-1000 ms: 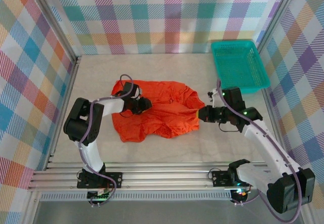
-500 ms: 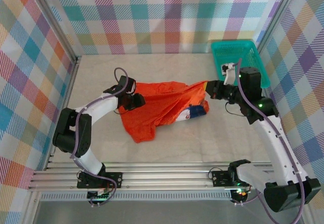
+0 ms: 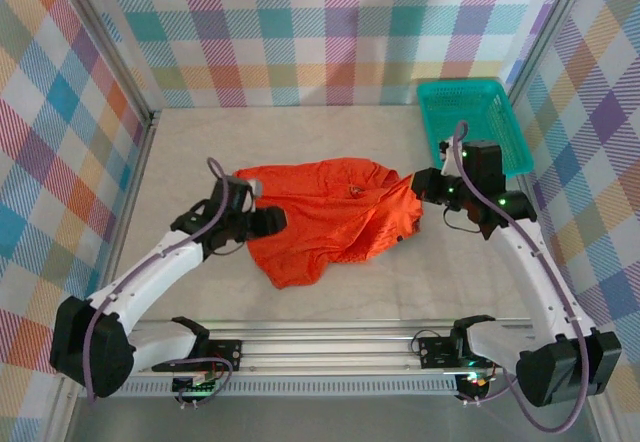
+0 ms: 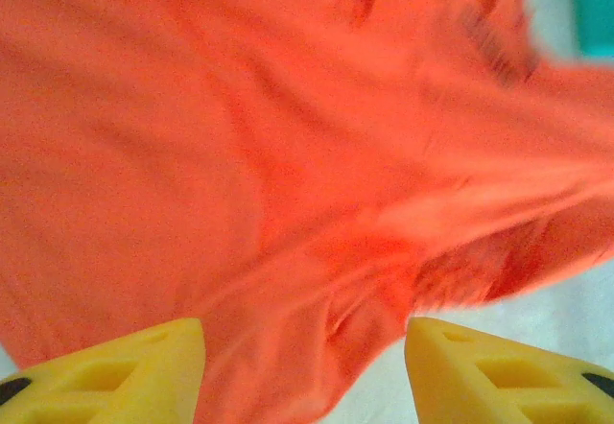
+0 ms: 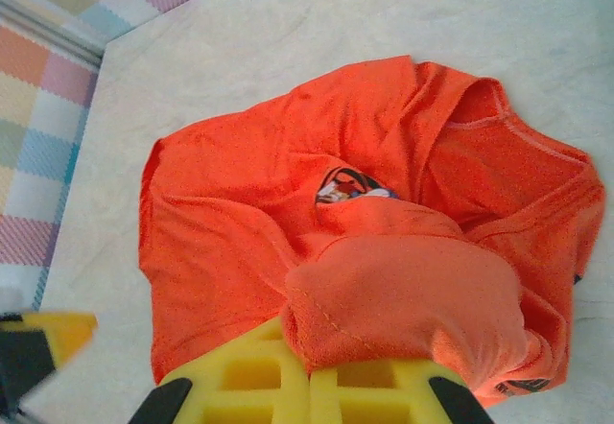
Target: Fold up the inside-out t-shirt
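Item: inside-out t-shirt (image 3: 330,217), orange-red, lay crumpled on table (image 3: 350,134). Right gripper (image 3: 418,184) was clamped on its right edge. Left gripper (image 3: 272,221) stood with jaws apart at its left edge.

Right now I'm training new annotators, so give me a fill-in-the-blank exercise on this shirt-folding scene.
The t-shirt lying on the table is bright ____.
The right gripper is ____ on a bunch of its cloth.
The left gripper is ____, its yellow fingers apart over the cloth.
The teal basket sits at the table's far ____ corner.
Missing words: orange; shut; open; right.
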Motion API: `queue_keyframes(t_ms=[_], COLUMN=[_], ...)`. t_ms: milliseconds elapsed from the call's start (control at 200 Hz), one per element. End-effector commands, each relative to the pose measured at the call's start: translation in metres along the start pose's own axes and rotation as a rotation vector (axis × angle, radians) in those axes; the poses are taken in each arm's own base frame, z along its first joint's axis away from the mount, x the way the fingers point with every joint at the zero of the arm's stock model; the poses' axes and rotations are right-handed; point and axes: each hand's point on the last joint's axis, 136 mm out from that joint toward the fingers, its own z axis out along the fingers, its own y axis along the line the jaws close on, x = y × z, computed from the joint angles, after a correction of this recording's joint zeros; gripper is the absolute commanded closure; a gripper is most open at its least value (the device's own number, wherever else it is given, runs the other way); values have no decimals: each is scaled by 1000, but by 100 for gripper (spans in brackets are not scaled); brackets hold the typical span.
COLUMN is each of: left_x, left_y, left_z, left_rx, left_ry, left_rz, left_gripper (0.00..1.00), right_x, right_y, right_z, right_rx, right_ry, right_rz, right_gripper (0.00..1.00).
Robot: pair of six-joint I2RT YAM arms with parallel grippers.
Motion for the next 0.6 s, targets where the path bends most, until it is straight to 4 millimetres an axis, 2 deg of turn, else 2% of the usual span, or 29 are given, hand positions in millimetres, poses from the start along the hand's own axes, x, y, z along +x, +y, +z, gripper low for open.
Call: queue_keyframes(t_ms=[0, 75, 265, 455, 595], left_x=[47, 55, 60, 69, 63], left_y=[27, 41, 66, 81, 81], left_z=[8, 6, -6, 11, 24], left_rx=[-126, -186, -241, -196, -159], left_ry=[157, 155, 69, 33, -9], left_rz=[-25, -55, -160, -316, -367], left_gripper=[43, 43, 40, 41, 52], right_x=[-10, -11, -10, -11, -11], right_y=[-4, -8, -16, -17, -15], right_z=[0, 0, 2, 2, 1], right_rx=[17, 23, 28, 16, 5], right_ry=[-17, -12, -1, 2, 5], right_rz=[30, 42, 72, 91, 98], right_gripper=[100, 100, 100, 100, 100])
